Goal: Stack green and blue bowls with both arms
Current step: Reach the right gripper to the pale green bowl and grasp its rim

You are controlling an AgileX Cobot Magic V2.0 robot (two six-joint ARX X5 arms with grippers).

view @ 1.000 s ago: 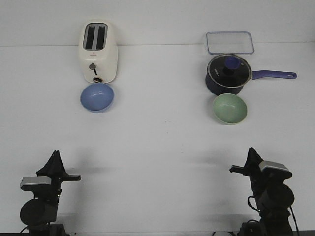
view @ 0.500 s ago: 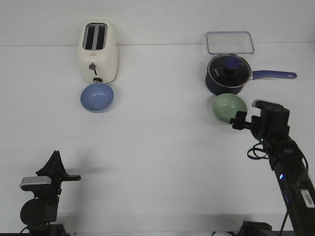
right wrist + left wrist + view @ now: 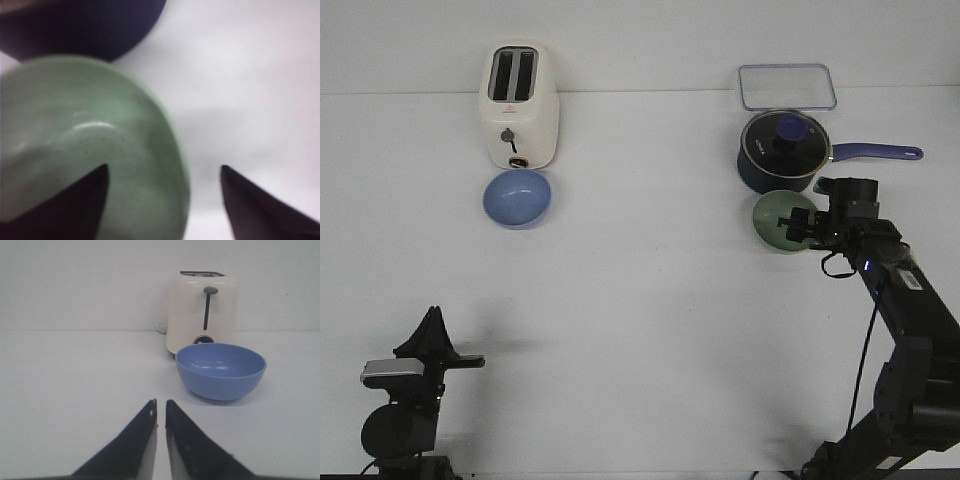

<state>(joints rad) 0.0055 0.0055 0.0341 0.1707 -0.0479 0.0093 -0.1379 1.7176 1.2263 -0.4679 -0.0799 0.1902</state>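
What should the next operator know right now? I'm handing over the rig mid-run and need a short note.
Right gripper: open, straddling the rim of the green bowl, one finger inside and one outside; not closed yet.
Left gripper: fingers nearly together, holding nothing, parked at the near table edge facing the blue bowl.
Blue bowl sits in front of the toaster; green bowl in front of the saucepan.
Done: right arm's reach to the green bowl. Left: grasp, lift, and stack the two bowls.
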